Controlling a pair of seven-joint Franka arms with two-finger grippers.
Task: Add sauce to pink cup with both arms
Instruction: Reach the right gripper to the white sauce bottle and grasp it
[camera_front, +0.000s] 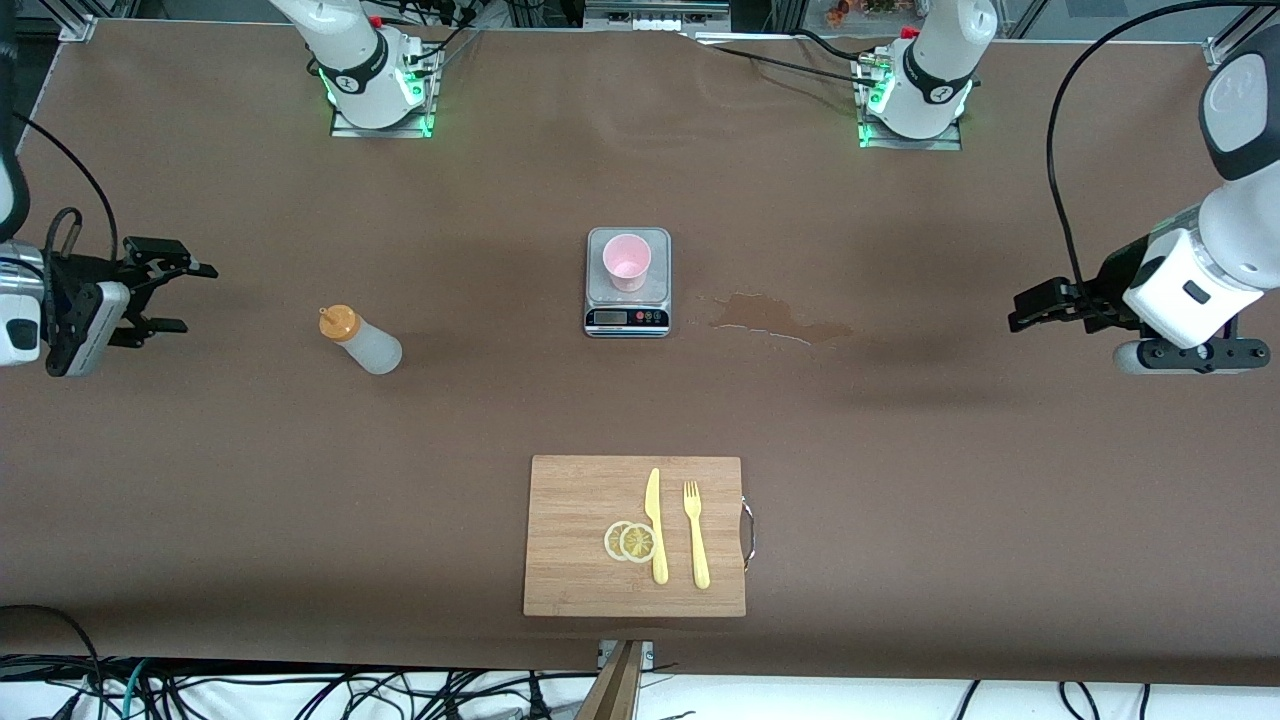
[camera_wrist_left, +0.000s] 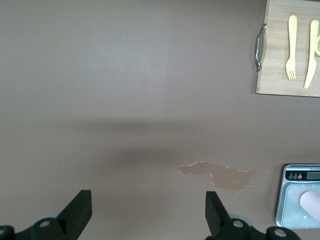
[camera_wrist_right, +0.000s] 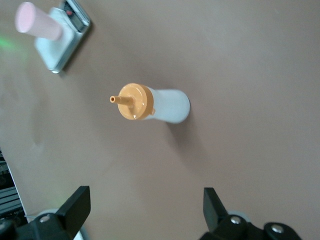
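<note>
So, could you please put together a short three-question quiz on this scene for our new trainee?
1. True or false: the pink cup stands on the silver scale.
2. Which arm's end of the table is the squeeze bottle toward?
A. left arm's
B. right arm's
C. neither, it is on the cutting board
3. Fill in: on the cutting board, the lemon slices lie beside the yellow ____, with the fork next to that.

Key:
1. True; the cup sits on the scale's plate.
2. B; the right gripper is open near it, and the left gripper, also open, is over bare table at its own end.
3. knife
</note>
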